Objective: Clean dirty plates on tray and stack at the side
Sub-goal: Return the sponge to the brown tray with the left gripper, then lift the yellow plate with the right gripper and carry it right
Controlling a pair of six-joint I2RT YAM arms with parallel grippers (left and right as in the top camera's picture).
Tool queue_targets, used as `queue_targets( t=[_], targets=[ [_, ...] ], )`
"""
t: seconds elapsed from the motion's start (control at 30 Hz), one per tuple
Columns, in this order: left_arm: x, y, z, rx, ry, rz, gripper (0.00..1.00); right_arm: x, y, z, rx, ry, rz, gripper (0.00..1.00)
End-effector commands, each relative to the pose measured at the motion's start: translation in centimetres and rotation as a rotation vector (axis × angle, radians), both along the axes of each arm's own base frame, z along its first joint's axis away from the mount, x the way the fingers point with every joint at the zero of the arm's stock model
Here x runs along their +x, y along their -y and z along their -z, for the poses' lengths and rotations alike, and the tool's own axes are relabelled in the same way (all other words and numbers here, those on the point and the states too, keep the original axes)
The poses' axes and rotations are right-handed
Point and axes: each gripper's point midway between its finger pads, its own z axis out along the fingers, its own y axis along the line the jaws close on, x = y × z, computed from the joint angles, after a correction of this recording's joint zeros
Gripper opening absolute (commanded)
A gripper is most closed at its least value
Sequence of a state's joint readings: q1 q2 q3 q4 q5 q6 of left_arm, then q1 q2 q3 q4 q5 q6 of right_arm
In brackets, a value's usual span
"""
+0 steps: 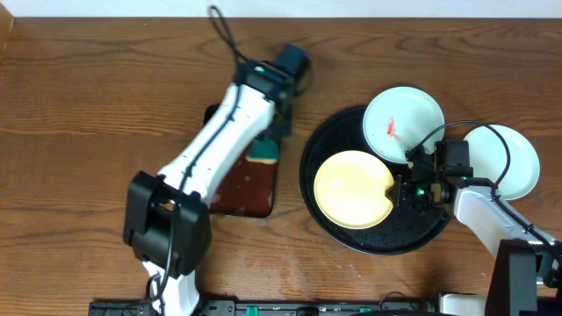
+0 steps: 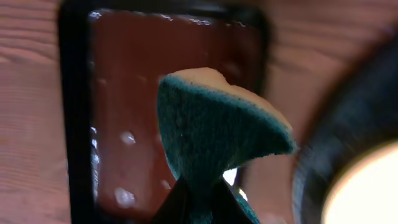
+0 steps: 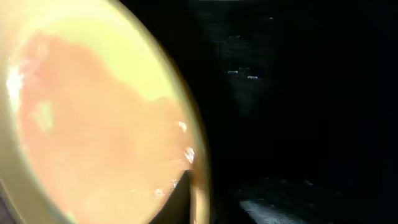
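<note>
Green-faced sponge (image 2: 217, 137): grips in left gripper (image 2: 199, 190) above reddish-brown tray (image 2: 124, 93), ready for wiping | pale yellow plate (image 1: 351, 189): clamps rim with right gripper (image 1: 399, 190) on black tray (image 1: 386, 239), likely steadying.

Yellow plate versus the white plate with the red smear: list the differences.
The yellow plate shows no smear from overhead; the white plate has a red one. The yellow plate lies inside the black tray; the white plate overhangs its far rim. Both are round.
</note>
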State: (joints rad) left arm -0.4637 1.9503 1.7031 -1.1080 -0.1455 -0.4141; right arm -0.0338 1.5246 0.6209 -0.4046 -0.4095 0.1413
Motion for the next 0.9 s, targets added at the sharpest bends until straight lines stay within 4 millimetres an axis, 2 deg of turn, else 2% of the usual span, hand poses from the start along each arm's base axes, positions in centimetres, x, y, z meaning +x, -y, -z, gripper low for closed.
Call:
queue_targets(
  t=[0.0,0.1,0.23,0.4,0.63,0.87],
  targets=[
    [-0.7,-3.3,3.6,0.025,-0.077,-0.056,0.08,-1.6,1.5,2.2,-0.094,-0.067,0.013,0.01],
    [-1.2,-3.2,5.4,-0.099,-0.136,-0.058,0.10,-1.5,1.5,1.8,-0.096,-0.069,0.013,0.01],
    [-0.9,-4.0,4.8,-0.112,-0.123,-0.065,0.25,-1.3,2.0,-0.2,-0.137,-0.044,0.019,0.01],
    [-0.9,-3.9,1.8,-0.136,-0.051,-0.048,0.44,-0.8,1.7,-4.0,-0.209,0.074,-0.012,0.01],
    [-1.5,-4.1,-3.1,-0.173,0.057,-0.040,0.55,-0.8,3.3,-9.2,-0.488,0.279,0.047,0.01],
    [-2.8,-4.5,-7.2,-0.205,0.149,-0.033,0.60,-0.1,2.9,-16.6,-0.689,0.584,0.076,0.01]
  ],
)
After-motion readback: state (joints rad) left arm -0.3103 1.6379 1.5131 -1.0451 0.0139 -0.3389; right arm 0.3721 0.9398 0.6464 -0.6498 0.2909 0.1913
